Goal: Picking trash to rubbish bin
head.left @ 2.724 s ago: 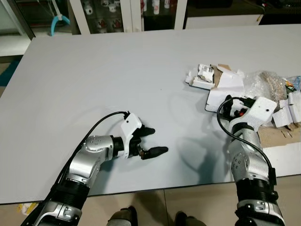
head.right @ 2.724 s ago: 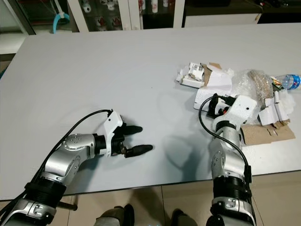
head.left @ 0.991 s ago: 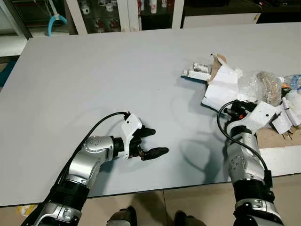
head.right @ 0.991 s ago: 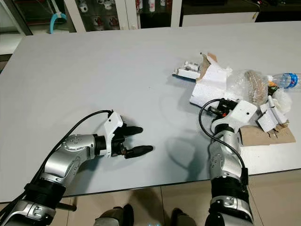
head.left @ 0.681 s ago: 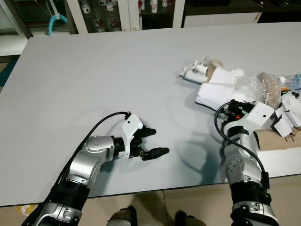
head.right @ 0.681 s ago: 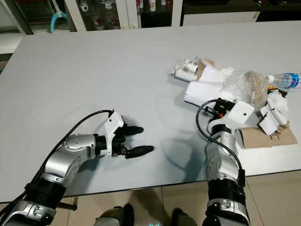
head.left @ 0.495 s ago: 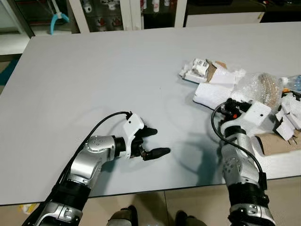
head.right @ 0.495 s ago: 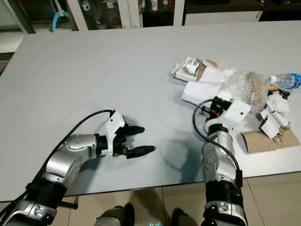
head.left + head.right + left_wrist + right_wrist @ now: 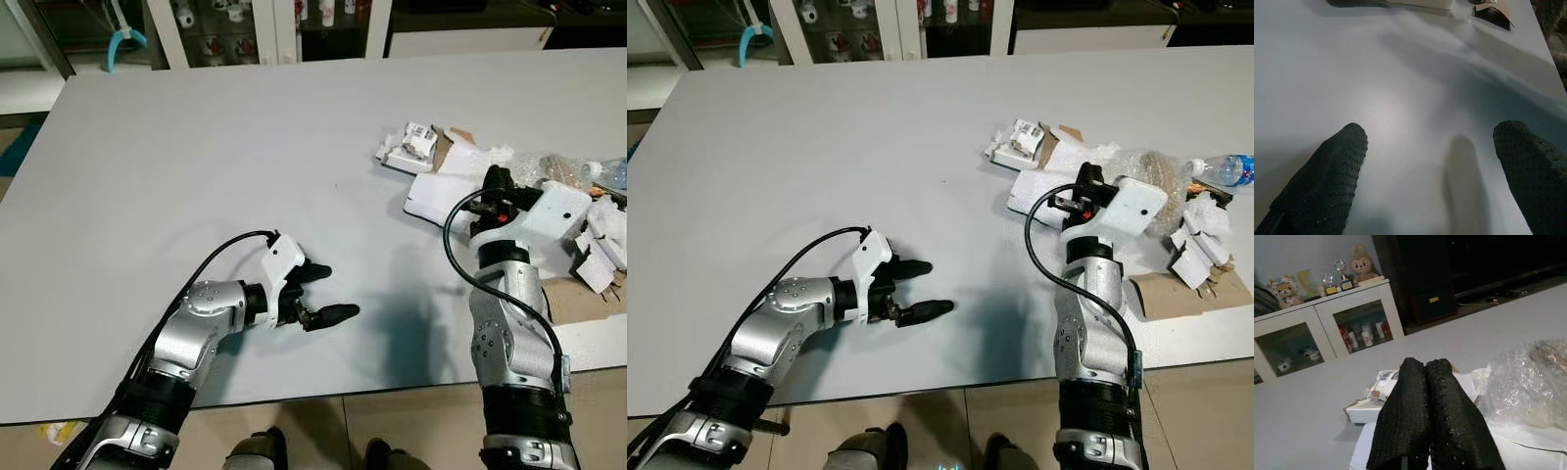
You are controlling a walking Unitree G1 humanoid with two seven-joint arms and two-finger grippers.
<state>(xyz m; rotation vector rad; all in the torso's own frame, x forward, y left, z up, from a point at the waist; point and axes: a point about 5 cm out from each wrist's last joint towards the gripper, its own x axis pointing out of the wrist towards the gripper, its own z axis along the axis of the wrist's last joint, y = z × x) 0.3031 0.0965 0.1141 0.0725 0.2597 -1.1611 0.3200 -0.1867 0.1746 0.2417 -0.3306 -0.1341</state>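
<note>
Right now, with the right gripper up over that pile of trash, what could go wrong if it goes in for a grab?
The right gripper hangs over the white foam pieces with its fingers pressed together, so it would likely push the foam away instead of gripping it.

The cardboard and torn white scraps lie near the table edge, so a nudge may knock them to the floor.

The plastic bottle lies on its side and could roll.
</note>
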